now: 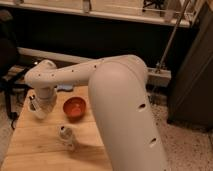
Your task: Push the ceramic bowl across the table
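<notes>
- Dark wall panels and a long rail run behind the table [35, 147], whose pale planks fill the lower left of the camera view. The robot's big white arm sweeps in from the right and hides the table's right side.
- The ceramic bowl [75, 107] sits upright on the far half of the table, closer to the far edge than the near one, with bare planks all around it.
- The gripper [39, 107] hangs down from the wrist by the far left corner, well above the boards and just to the left of the bowl. They look close but apart, and I see no contact.
- Whether the gripper is open or closed I cannot tell from here. Nothing looks to be held in it.
- A small can [66, 136] stands nearer the front edge, in front of the bowl and clear of it.
- My reading is that the push has not begun. The gripper has moved up and away from the bowl, and the contact and the slide across the table are left.
</notes>
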`<state>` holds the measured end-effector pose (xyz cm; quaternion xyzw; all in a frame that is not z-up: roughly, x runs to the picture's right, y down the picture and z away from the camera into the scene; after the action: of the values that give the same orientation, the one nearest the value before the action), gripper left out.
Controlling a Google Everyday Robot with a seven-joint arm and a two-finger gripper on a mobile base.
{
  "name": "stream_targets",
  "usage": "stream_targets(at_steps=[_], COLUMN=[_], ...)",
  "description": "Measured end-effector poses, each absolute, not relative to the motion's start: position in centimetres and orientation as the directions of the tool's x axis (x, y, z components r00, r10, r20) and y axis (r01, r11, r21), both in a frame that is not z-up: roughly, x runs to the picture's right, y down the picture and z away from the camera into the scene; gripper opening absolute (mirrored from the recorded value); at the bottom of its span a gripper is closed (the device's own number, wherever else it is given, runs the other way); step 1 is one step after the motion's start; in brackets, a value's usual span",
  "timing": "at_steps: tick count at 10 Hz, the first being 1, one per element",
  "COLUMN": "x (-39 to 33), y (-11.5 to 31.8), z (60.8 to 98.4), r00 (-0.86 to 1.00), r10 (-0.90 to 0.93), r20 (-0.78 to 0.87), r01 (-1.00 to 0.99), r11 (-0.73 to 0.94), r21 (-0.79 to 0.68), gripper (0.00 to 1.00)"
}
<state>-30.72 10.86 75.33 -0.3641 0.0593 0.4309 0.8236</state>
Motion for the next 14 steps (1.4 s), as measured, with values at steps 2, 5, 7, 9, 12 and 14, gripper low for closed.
stream_targets(at_steps=[2, 5, 7, 9, 12, 14], x=[-31.0, -31.1, -30.7, -30.2, -29.5, -28.6], y=[11.3, 11.3, 11.4, 11.3, 11.1, 10.8], z=[76.5, 78.7, 80.1, 81.5, 83.3, 84.2], r00=[0.585, 0.518, 0.505, 0.504, 0.491, 0.476], r10=[0.679, 0.706, 0.71, 0.709, 0.706, 0.708], r20=[-0.444, -0.484, -0.491, -0.493, -0.51, -0.522], r01=[-0.777, -0.813, -0.824, -0.833, -0.855, -0.869], r11=[0.314, 0.232, 0.228, 0.246, 0.278, 0.288], r21=[-0.545, -0.534, -0.519, -0.496, -0.438, -0.402], gripper=[0.0, 0.0, 0.0, 0.0, 0.0, 0.0])
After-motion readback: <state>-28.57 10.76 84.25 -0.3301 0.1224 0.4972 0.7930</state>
